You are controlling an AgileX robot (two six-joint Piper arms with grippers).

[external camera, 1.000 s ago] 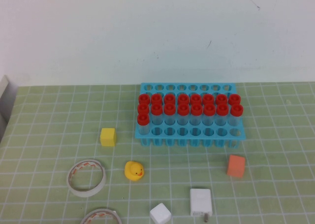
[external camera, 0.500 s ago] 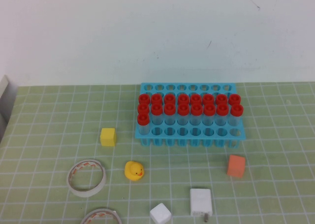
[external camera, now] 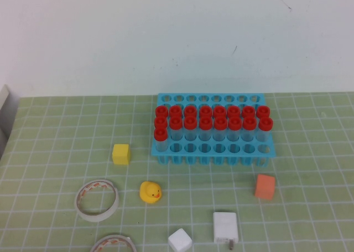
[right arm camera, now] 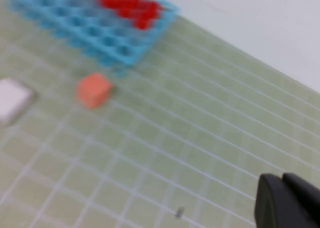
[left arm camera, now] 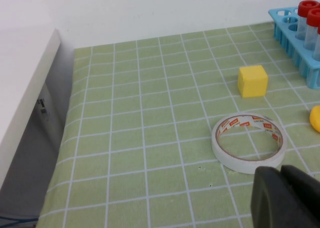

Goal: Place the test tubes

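Seventeen red-capped test tubes (external camera: 206, 118) stand upright in the blue rack (external camera: 210, 154) at mid-desk: two full rows, plus one tube at the left end of the third row. Around the rack on the desk (external camera: 55, 141): yellow cube (external camera: 121, 154) at 9 o'clock, rubber duck (external camera: 150, 192) at 7, orange cube (external camera: 265, 186) at 4, white charger (external camera: 225, 226) and white cube (external camera: 180, 241) near 6. Left end effector (left arm camera: 282, 175), fingers pressed together and holding nothing, sits well short of the tape roll (external camera: 97, 199). Right end effector (right arm camera: 283, 180), likewise closed and empty, is over bare desk, well apart from the orange cube.
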